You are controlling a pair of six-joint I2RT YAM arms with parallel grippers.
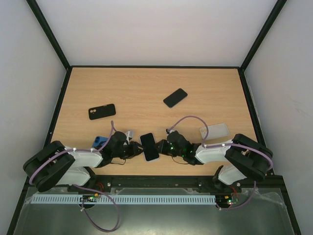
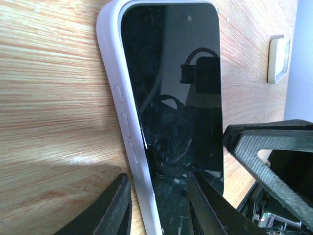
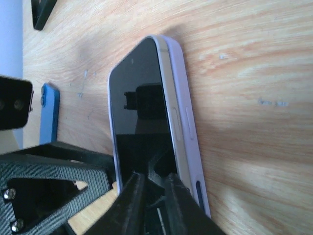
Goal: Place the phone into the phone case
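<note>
The phone (image 1: 150, 146) lies screen-up near the front edge of the worktop (image 1: 146, 88), between the two arms and inside a pale phone case (image 2: 110, 63). In the right wrist view, its silver side shows just above the case's rim along one long edge.

The left claw (image 2: 156, 177) is partly open. Its fingers (image 2: 115, 210) straddle the case's long edge, one over the bare wood and the other over the dark screen.

The right claw (image 3: 154, 178) is nearly closed. Its fingers (image 3: 178, 205) leave only a thin slit and sit on the screen just beside the rim. I cannot tell whether they pinch anything.

A black case (image 1: 102, 111), a second dark phone (image 1: 175, 97), a clear case (image 1: 214, 130) and a blue case (image 1: 100, 142) lie apart on the wood.
</note>
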